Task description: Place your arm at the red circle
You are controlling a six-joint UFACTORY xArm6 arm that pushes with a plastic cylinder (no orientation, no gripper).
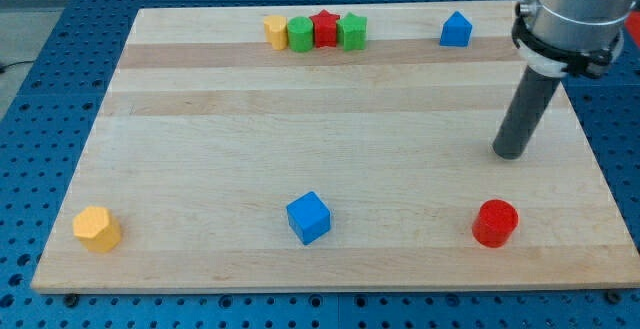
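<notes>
The red circle [495,222], a short red cylinder, stands near the view's bottom right of the wooden board [200,119]. My tip [509,154] rests on the board above it and slightly to its right, apart from it by about a block's width. The dark rod rises from the tip toward the view's top right, into the arm's grey mount.
A blue cube [308,217] sits at bottom centre and a yellow hexagon block [97,229] at bottom left. Along the top stand a yellow block [275,30], a green cylinder [300,35], a red star [325,27], a green block [352,31] and a blue house-shaped block [456,30].
</notes>
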